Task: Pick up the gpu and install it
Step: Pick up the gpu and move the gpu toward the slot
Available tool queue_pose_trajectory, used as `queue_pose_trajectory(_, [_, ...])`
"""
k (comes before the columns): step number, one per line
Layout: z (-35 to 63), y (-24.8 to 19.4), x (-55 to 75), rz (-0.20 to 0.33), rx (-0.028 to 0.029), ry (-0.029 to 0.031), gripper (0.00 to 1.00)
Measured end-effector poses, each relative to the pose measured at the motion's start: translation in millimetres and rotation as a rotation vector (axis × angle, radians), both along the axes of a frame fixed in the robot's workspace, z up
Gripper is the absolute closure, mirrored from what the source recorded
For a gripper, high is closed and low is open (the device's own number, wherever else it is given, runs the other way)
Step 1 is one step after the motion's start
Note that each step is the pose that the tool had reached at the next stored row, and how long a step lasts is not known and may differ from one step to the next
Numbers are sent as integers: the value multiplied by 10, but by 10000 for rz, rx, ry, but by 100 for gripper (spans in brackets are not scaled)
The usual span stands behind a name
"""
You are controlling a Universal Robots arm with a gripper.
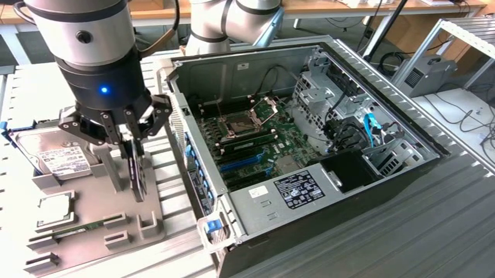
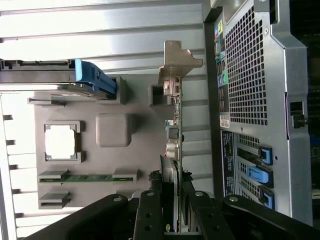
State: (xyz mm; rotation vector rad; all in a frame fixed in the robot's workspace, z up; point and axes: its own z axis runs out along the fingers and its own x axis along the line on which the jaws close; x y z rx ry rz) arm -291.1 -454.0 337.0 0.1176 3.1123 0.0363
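Observation:
The gpu (image 1: 138, 171) is a thin dark card held on edge, hanging down over the grey holder tray (image 1: 93, 191). My gripper (image 1: 131, 143) is shut on its upper edge, one finger on each side. In the wrist view the gpu (image 2: 175, 131) runs edge-on away from my gripper (image 2: 175, 195), with its pale metal bracket (image 2: 178, 62) at the far end. I cannot tell whether the card's lower edge touches the tray. The open computer case (image 1: 309, 145) lies to the exterior view's right of the card, its blue expansion slots (image 1: 243, 163) uncovered.
On the tray are a silver hard drive (image 1: 62, 156) with a blue carrier (image 2: 92, 80), a square processor (image 2: 61, 141) and a narrow green memory stick (image 2: 87, 177). The case's perforated rear wall (image 2: 250, 70) stands close beside the card. Cables and a drive cage (image 1: 332, 87) fill the case's far side.

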Motion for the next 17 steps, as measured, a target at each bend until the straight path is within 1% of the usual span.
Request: queue_pose_trajectory(17, [112, 0, 0, 0, 0, 0, 74])
